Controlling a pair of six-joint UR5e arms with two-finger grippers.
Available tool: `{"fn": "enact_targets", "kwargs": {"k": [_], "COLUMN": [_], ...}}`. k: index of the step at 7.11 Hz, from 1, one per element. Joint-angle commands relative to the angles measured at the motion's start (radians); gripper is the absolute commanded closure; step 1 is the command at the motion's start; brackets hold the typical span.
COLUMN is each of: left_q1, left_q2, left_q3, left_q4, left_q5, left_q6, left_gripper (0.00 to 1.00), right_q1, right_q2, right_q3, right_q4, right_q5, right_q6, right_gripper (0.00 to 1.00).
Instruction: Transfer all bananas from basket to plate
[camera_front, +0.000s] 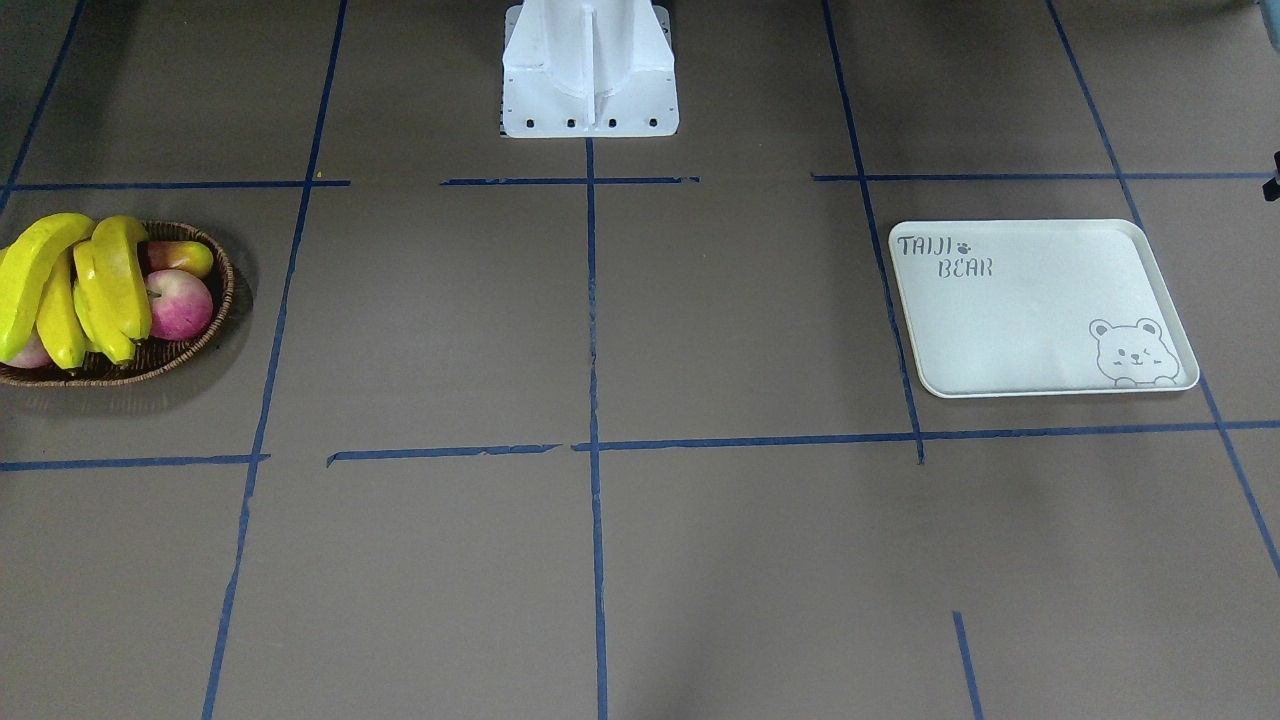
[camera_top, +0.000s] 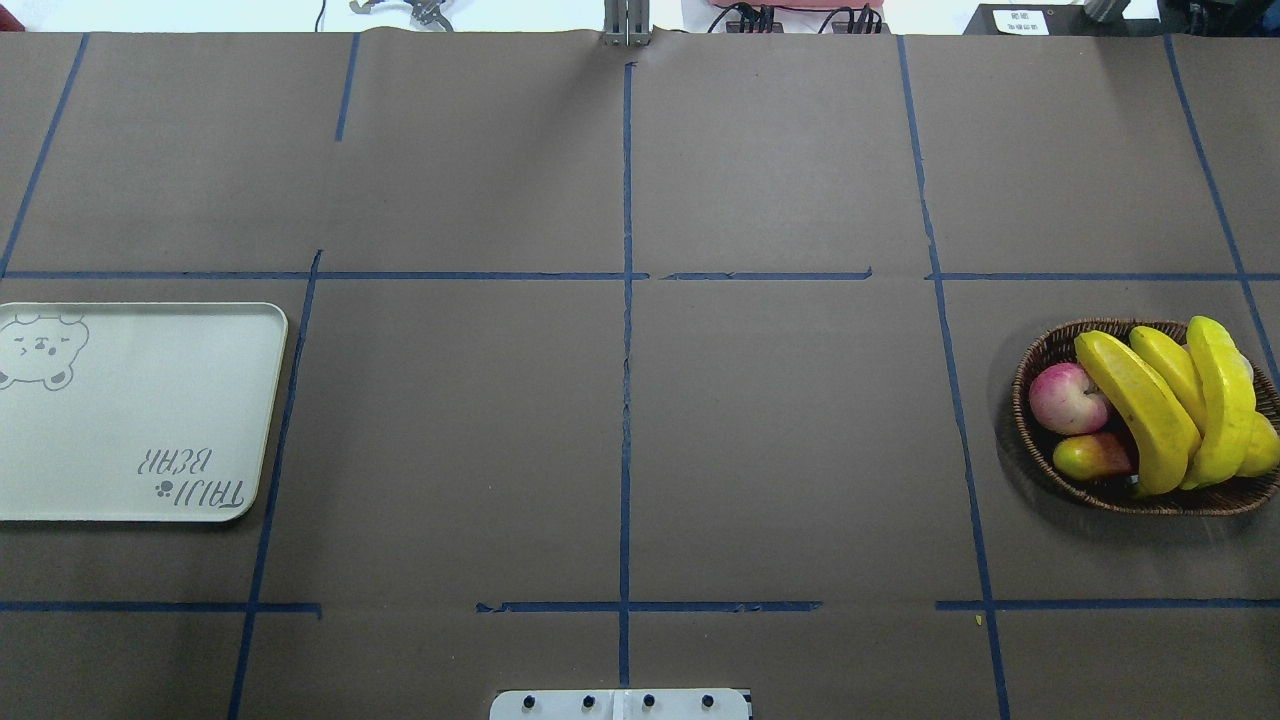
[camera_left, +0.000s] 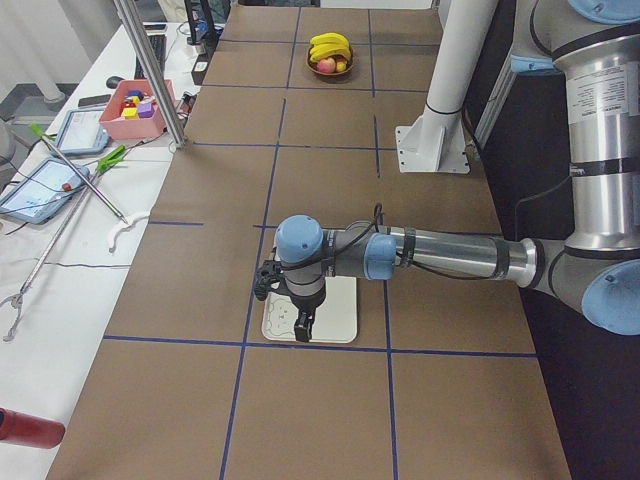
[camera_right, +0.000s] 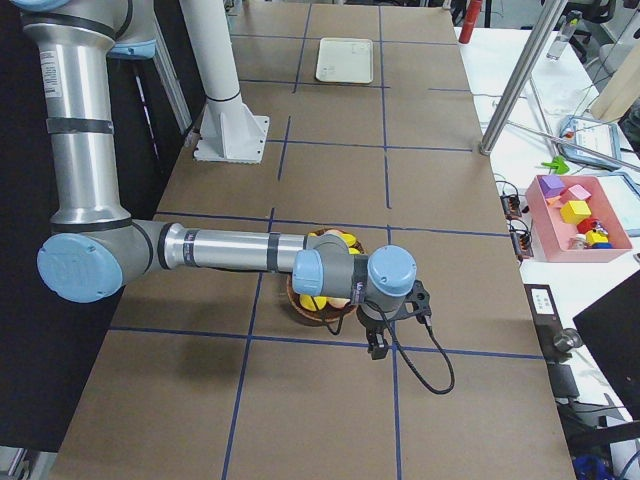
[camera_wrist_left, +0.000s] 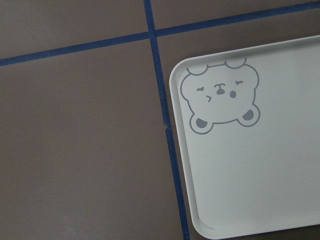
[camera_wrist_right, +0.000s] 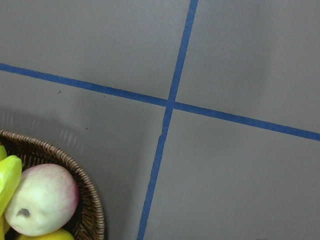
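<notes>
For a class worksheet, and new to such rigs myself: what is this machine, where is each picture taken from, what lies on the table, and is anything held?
It is a robot with two jointed arms, each ending in a two-finger claw. Two pictures look down on the table: one from behind the robot, one facing it. Two look along it from its ends: one shows the left claw above the plate, the other the right claw by the basket. The last two come from cameras on the wrists. The plate is bare; the basket holds the bananas and other fruit. Nothing looks held, though whether the claws are open or shut cannot be told.
</notes>
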Motion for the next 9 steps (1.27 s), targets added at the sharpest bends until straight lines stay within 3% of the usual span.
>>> {"fn": "enact_targets", "kwargs": {"k": [1,4,6,8,9], "left_q1": [0.000,0.002,0.002,0.002,0.002], "left_q2": [0.000,-0.003,-0.003,-0.003,-0.003], "left_q3": [-0.007,0.009,0.010,0.012,0.013], "left_q4": [-0.002,0.000,-0.002,-0.002,0.000], "left_q5": [0.000,0.000,0.000,0.000,0.000], "left_q6": [0.002,0.000,0.000,-0.002,-0.002], "left_gripper": [0.00,0.00,0.00,0.00,0.00], "right_q1": [0.000,-0.002,-0.073,-0.222,-0.250], "right_q2": [0.000,0.003,-0.017,-0.113,-0.187], "right_q3": [0.008,0.086,0.235,0.465,0.495], "right_q4": [0.000,0.000,0.003,0.006,0.123], "right_q5": [0.003,0.024,0.022,-0.074,-0.099], "right_q6": [0.001,0.046,0.349,0.662,0.745], "right_gripper": [0.00,0.00,0.00,0.01,0.01]}}
